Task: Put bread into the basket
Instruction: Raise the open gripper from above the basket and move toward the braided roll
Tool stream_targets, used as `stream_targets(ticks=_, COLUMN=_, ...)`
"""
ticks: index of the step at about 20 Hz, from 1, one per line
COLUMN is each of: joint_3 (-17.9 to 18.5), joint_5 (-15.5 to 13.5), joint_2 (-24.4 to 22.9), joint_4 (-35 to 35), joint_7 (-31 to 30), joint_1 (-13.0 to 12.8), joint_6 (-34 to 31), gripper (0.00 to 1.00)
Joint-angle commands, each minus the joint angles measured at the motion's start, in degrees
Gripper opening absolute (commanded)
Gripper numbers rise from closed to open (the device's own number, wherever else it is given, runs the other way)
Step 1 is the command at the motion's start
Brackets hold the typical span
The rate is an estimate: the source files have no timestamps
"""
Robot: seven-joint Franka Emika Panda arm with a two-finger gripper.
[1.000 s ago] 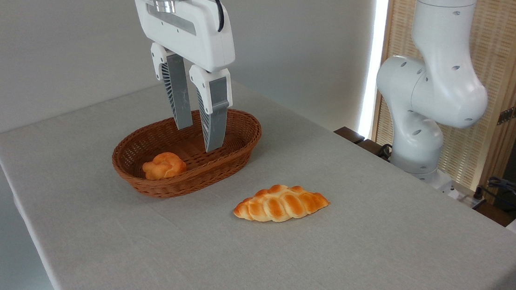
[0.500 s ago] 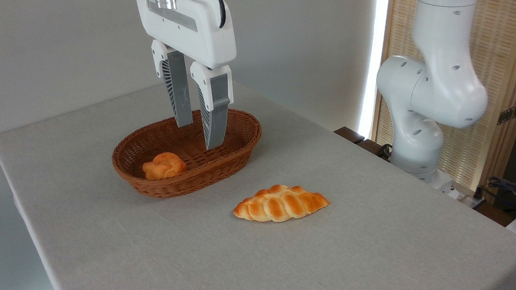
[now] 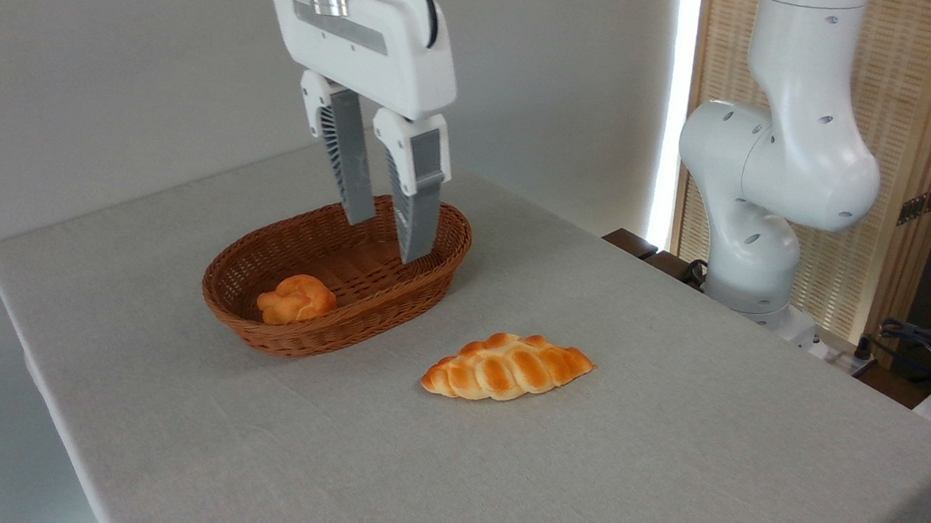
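My claw (image 3: 386, 240) hangs over the basket (image 3: 431, 269), above its far right end, fingers pointing down and tilted slightly to the right. The two grey fingers (image 3: 418, 207) stand wide apart, fully open, and nothing is between them; I hold nothing. From this angle the nearer fingertip overlaps the basket's far rim, and I cannot tell for sure whether it sits above the rim or a little inside it.

The basket is an oval of brown wicker with low flared sides, its long axis running from near left to far right on the grey cloth of the table (image 3: 665, 481). Inside it, at the near left end, rests a small round orange bun (image 3: 296, 298), knot-shaped, against the inner wall.

The bread (image 3: 507, 367) is not in the basket. It lies flat on the table to the right of the basket and nearer the camera, just beside the basket but apart from it, with bare cloth between them. It is a long braided loaf, golden-orange with paler creases. Its long axis runs from lower left to upper right, roughly parallel to the basket's own. One pointed end aims toward the near left, the other toward the far right, away from the basket.

Behind the table, right of the basket, stands my white base column (image 3: 777, 171).
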Motion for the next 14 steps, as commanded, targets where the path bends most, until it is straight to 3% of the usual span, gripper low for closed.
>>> stream_targets(ticks=1, joint_3=2.6, joint_5=0.0, joint_2=-5.3, joint_4=-6.6, joint_7=0.8, joint_1=-1.6, joint_6=0.1, gripper=1.0)
stream_targets(ticks=6, joint_3=7.3, joint_5=0.1, joint_2=-10.3, joint_4=-14.1, joint_7=3.9, joint_1=-5.2, joint_6=0.2, gripper=1.0)
stream_targets(ticks=11, joint_3=8.3, joint_5=0.2, joint_2=-11.6, joint_4=-19.2, joint_7=5.3, joint_1=-6.3, joint_6=2.6, gripper=1.0)
stream_targets(ticks=14, joint_3=9.6, joint_5=0.3, joint_2=-13.5, joint_4=-23.9, joint_7=6.4, joint_1=-9.0, joint_6=5.1, gripper=1.0)
